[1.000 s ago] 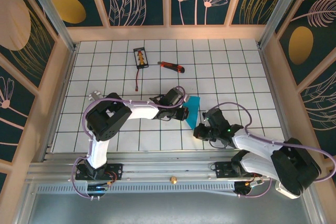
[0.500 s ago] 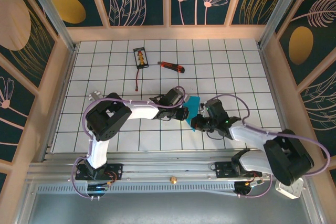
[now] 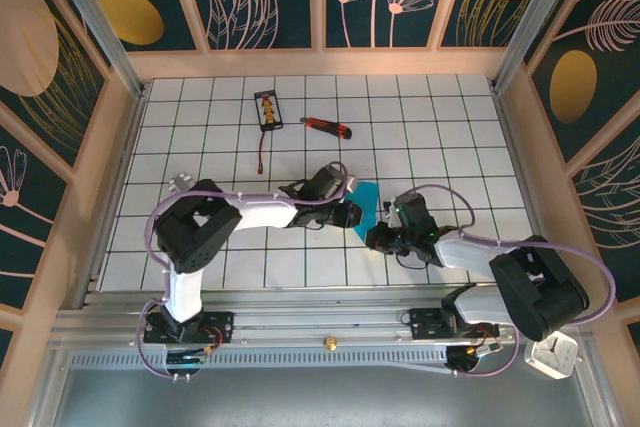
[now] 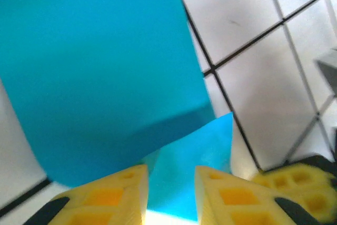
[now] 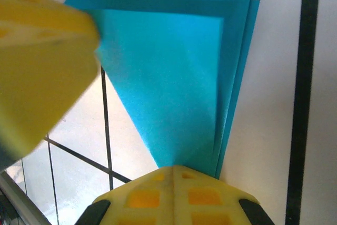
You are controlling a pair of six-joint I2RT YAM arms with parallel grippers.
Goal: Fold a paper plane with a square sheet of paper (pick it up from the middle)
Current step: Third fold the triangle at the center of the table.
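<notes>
white table [image 3: 200, 147] with a black grid, boxed in by wooden rails and dark panels painted with gold and pink leaves. out at the far side a red-and-black utility knife [image 3: 326, 128] is lying near a small black packet [image 3: 267, 110], both well apart from the action.

all the action is happening in the middle, slightly toward the right. the cyan sheet of paper [image 3: 366, 209] is lying on the tiles there, already folded into an angular shape, layers stacked over each other.

the left gripper [image 3: 350, 215] is reaching in from the left. on its wrist camera the yellow fingers [image 4: 110, 196] are standing apart, with a flap of the sheet [image 4: 105, 67] showing in the gap between them.

the right gripper [image 3: 378, 237] is coming in from the near right, just beside the left one. on its own camera its jaws are pressed together and the pointed end of the sheet [image 5: 168, 88] is running right into them. whether that tip is being pinched or only pressed down, i cannot tell.
</notes>
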